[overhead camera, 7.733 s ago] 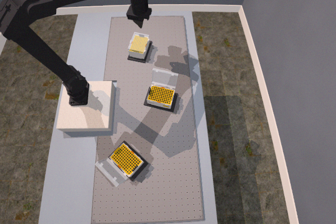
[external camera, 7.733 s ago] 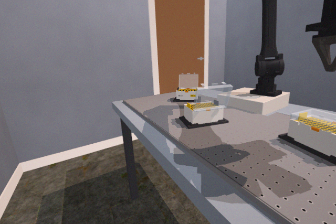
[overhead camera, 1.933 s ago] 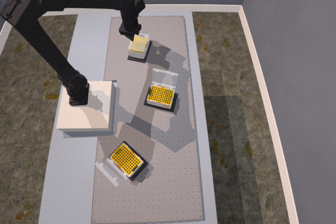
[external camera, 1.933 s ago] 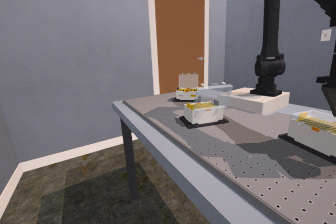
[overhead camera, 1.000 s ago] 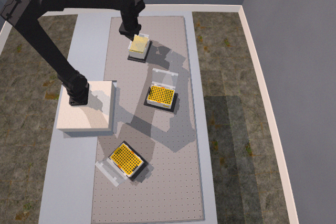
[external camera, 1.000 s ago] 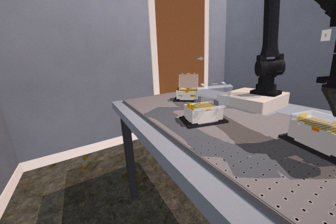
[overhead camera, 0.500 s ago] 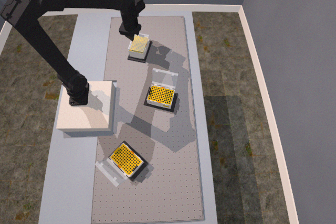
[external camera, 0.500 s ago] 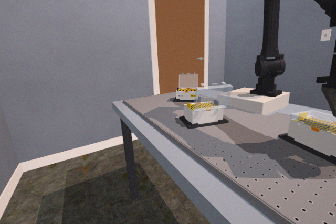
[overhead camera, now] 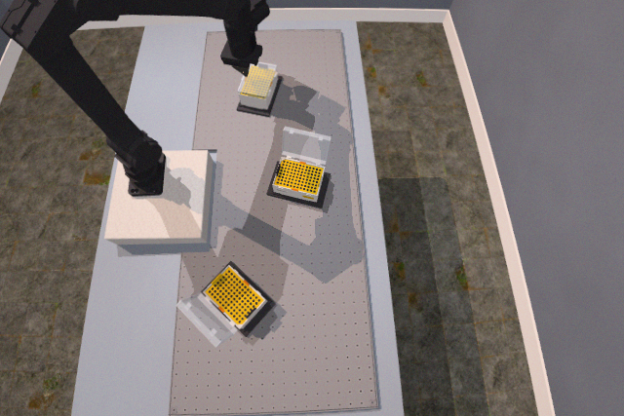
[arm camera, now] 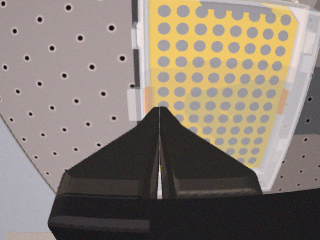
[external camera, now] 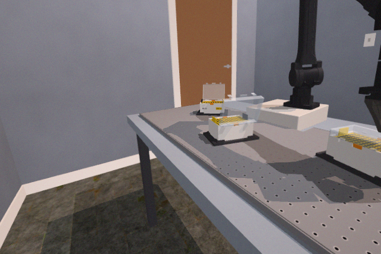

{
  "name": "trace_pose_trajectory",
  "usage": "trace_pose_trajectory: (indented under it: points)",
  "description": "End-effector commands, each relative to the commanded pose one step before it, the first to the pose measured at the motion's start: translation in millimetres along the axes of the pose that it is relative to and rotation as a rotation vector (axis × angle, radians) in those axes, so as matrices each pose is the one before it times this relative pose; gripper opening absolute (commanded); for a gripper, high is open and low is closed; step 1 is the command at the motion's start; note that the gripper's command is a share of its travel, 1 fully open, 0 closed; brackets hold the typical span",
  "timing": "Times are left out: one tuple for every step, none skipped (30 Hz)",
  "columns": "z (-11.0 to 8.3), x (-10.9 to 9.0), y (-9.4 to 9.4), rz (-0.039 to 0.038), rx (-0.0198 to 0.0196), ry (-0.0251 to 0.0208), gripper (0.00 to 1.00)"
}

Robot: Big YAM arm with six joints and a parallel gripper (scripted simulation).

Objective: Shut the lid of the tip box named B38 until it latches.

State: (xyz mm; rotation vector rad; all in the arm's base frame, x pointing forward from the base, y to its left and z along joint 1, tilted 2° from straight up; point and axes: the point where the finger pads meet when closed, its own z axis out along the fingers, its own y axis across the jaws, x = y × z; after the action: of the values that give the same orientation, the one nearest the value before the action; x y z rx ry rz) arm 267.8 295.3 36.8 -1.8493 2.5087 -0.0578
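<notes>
One thin clear lid [arm camera: 223, 74] lies over the tip box [overhead camera: 257, 88] beneath my gripper [arm camera: 159, 116]; jaws clenched empty, I'd press its light, springy front edge, never grip it

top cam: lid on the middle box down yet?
No: in the top view the middle box shows its yellow tip grid uncovered, with its lid standing open behind it.
</notes>
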Motion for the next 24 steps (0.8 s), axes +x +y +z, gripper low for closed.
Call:
trace_pose_trajectory:
  points:
    - [16.94,2.15,-5.72,0.01492,-0.00106,0.00921,0.0]
    - [0.0,0.0,0.0,0.0,0.0,0.0,0.0]
    - [0.0,0.0,0.0,0.0,0.0,0.0,0.0]
    - [0.0,0.0,0.0,0.0,0.0,0.0,0.0]
    - [0.0,0.0,0.0,0.0,0.0,0.0,0.0]
    - [0.0,0.0,0.0,0.0,0.0,0.0,0.0]
    - [0.0,0.0,0.0,0.0,0.0,0.0,0.0]
    - [0.0,0.0,0.0,0.0,0.0,0.0,0.0]
    - [-1.67,-0.03,-0.02,0.00066,0.00001,-0.00002,0.0]
    - [-1.67,-0.03,-0.02,0.00066,0.00001,-0.00002,0.0]
    - [-2.21,-0.82,-0.39,0.00074,0.00074,-0.00168,0.0]
    - [-6.4,-6.8,-3.23,0.00135,0.00631,-0.01431,0.0]
    - [-6.19,-3.75,-1.85,0.0009,0.00121,-0.00279,0.0]
    - [-4.04,-0.5,-0.34,0.00042,-0.00198,0.0045,0.0]
    - [-6.63,-0.96,-0.66,0.00121,0.0051,-0.01163,0.0]
    - [0.0,0.0,0.0,0.0,0.0,0.0,0.0]
    - [0.0,0.0,0.0,0.0,0.0,0.0,0.0]
    - [-8.95,-2.21,-1.15,0.00111,0.0076,-0.01743,0.0]
    - [-7.19,-4.92,-2.11,0.00068,0.00642,-0.01485,0.0]
    - [-1.85,-0.19,0.21,-0.00001,0.00001,-0.00016,0.0]
    - [-1.77,-0.18,0.24,-0.00003,0.00001,-0.00017,0.0]
    - [-1.77,-0.17,0.24,-0.00003,0.00001,-0.00017,0.0]
    - [-1.77,-0.17,0.24,-0.00003,0.00001,-0.00017,0.0]
    - [-1.77,-0.17,0.24,-0.00003,0.00001,-0.00017,0.0]
